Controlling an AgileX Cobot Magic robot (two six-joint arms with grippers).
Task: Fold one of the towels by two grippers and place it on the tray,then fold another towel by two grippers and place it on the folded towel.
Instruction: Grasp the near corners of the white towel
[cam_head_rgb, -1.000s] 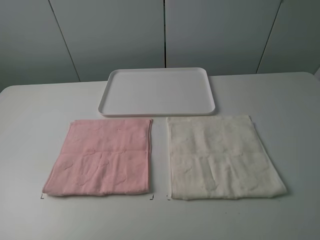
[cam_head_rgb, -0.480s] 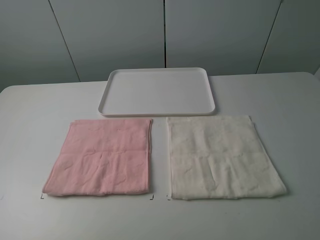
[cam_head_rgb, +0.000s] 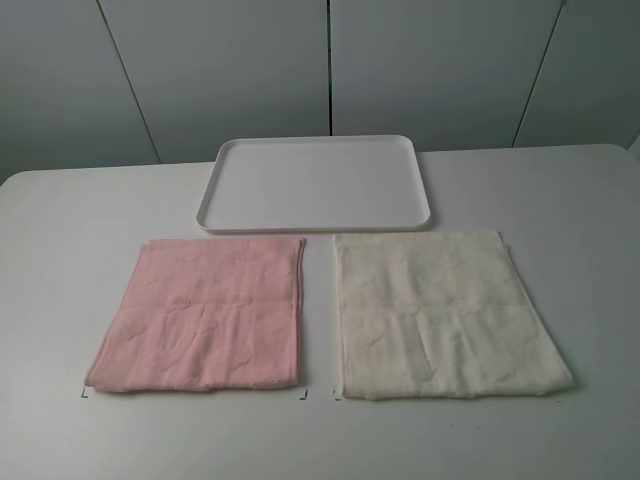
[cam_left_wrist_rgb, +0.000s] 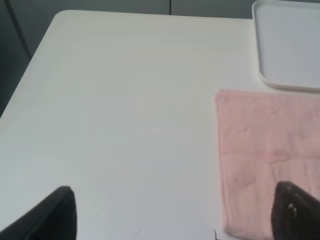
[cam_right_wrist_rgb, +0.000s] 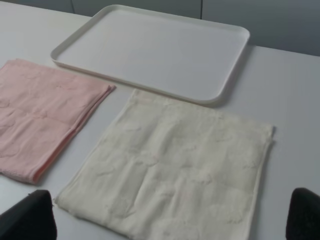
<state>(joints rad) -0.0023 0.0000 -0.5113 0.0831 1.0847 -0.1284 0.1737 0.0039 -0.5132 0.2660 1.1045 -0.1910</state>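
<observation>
White table; cream towel ahead of right gripper

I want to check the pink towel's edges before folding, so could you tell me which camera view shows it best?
The exterior high view: the pink towel shows whole, all four edges in frame. Both wrist views cut it off at the picture's edge.
</observation>
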